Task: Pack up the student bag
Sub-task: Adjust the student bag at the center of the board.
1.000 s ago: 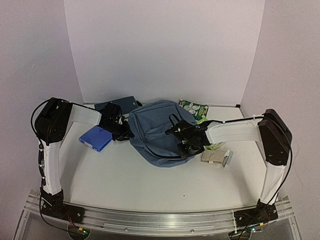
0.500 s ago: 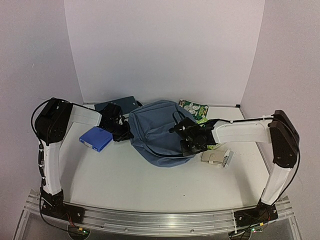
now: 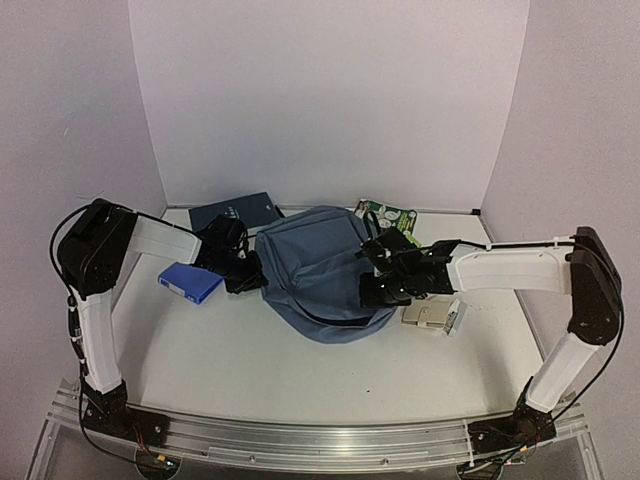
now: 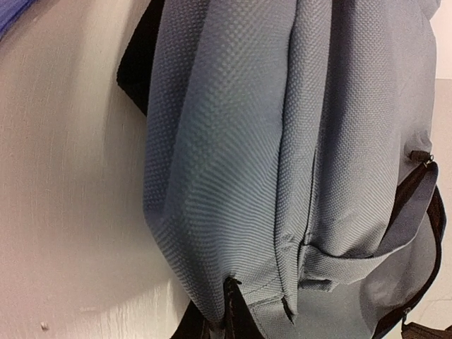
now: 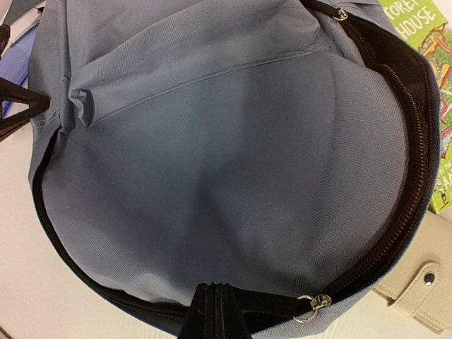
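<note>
The slate-blue student bag (image 3: 318, 275) lies in the middle of the table. My left gripper (image 3: 248, 272) is at its left edge, and in the left wrist view its black fingers (image 4: 229, 321) are shut on a fold of the bag's fabric (image 4: 233, 141). My right gripper (image 3: 378, 290) is at the bag's right edge. In the right wrist view it (image 5: 217, 314) is shut on the black zipper edge of the bag (image 5: 233, 162), beside a metal zipper pull (image 5: 311, 305). The bag's inside is hidden.
A small bright-blue book (image 3: 190, 283) lies left of the bag. A dark navy book (image 3: 235, 213) lies at the back left. A green paperback (image 3: 388, 215) lies behind the bag at the right. A beige snap case (image 3: 430, 317) lies to the bag's right.
My right gripper has moved right with the bag's edge in it, and its arm has stretched out. The bag has shifted a little right. The left gripper has held its grip.
</note>
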You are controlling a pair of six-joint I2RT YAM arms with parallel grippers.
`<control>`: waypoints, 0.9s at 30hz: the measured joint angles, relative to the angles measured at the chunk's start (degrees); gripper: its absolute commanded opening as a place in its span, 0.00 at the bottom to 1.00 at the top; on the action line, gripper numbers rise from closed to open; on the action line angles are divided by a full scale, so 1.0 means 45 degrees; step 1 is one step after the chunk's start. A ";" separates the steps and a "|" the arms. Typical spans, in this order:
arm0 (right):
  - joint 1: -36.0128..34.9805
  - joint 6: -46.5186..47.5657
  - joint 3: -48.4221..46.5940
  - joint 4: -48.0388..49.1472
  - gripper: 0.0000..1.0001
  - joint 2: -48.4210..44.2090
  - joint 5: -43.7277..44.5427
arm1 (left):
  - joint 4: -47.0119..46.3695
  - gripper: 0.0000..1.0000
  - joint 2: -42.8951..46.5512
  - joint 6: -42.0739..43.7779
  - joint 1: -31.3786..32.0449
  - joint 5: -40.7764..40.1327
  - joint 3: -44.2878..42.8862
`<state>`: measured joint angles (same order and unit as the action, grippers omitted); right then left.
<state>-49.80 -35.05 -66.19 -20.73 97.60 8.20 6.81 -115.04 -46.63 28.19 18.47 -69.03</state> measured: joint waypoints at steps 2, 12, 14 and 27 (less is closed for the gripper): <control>-0.0001 -0.0106 0.0163 0.0274 0.00 -0.0064 -0.0464 | -0.0064 0.00 0.0396 -0.0200 0.0247 -0.0295 0.0437; -0.0858 -0.0900 0.0723 0.1560 0.00 -0.0121 -0.2472 | -0.0161 0.00 0.0864 -0.0919 0.0932 -0.1093 0.0894; -0.1066 -0.1017 0.0755 0.1686 0.00 -0.0121 -0.2518 | -0.0272 0.00 0.1043 -0.1012 0.0935 -0.1217 0.1162; -0.0451 -0.0859 0.0962 0.1761 0.00 -0.0320 -0.0425 | -0.0082 0.00 0.5121 -0.2736 0.4034 -0.3835 0.5319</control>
<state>-51.83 -38.91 -61.86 -12.80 96.16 6.29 6.44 -91.99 -58.95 46.34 1.22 -45.09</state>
